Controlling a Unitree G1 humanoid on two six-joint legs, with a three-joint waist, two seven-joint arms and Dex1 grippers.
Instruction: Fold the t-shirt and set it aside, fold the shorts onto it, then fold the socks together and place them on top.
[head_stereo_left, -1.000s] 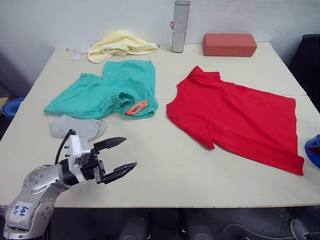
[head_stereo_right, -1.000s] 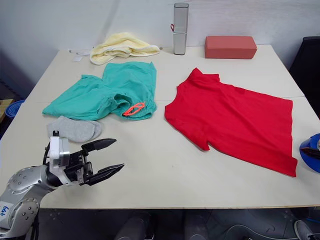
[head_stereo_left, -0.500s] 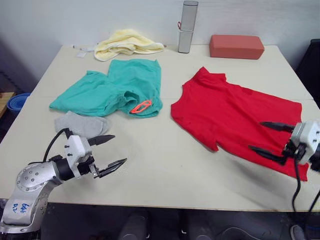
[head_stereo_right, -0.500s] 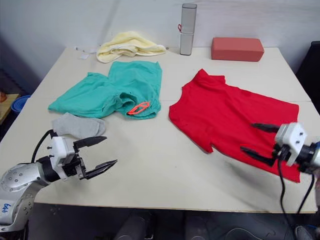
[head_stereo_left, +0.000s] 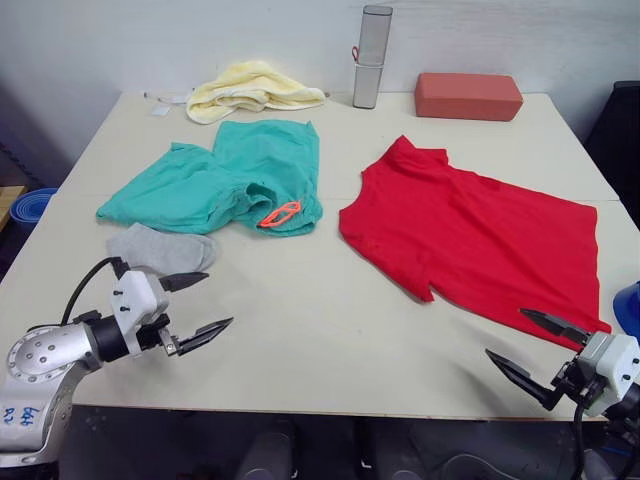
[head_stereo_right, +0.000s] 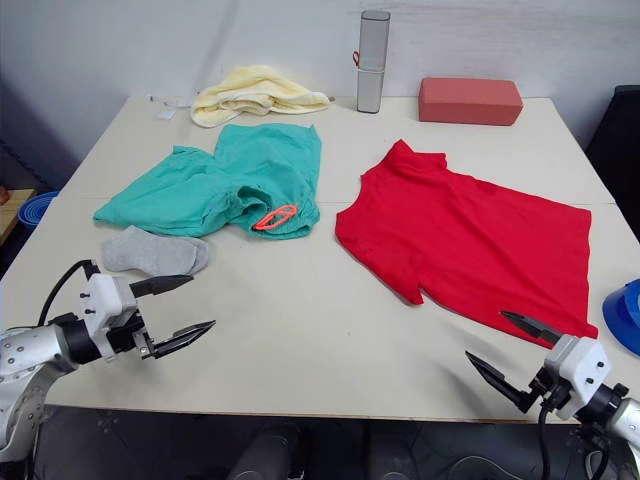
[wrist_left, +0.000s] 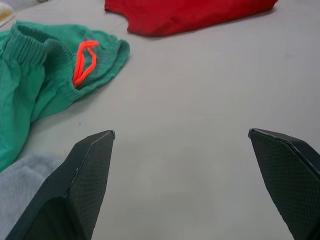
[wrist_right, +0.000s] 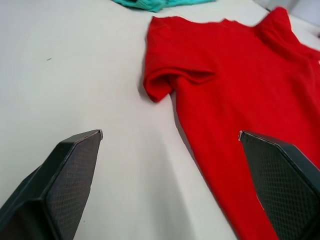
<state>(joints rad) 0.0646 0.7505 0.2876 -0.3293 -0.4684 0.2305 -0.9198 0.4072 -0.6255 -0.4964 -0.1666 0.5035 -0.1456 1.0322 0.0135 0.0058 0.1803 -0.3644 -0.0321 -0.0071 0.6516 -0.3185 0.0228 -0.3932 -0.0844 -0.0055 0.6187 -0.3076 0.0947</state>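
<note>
My left gripper (head_stereo_left: 196, 304) gapes empty; the socks (head_stereo_left: 160, 250) lie at its 11 o'clock, just beside. My right gripper (head_stereo_left: 536, 349) gapes too, the t-shirt (head_stereo_left: 480, 240) spreading toward 12 o'clock, its hem close.

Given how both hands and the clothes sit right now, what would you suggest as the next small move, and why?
Probably bring the right hand forward and down onto the near hem of the t-shirt. The shirt lies flat and unfolded, and it is first in the order. That hand is open, empty and hangs just short of the hem. The left hand, also open, is over bare table by the socks.
</note>
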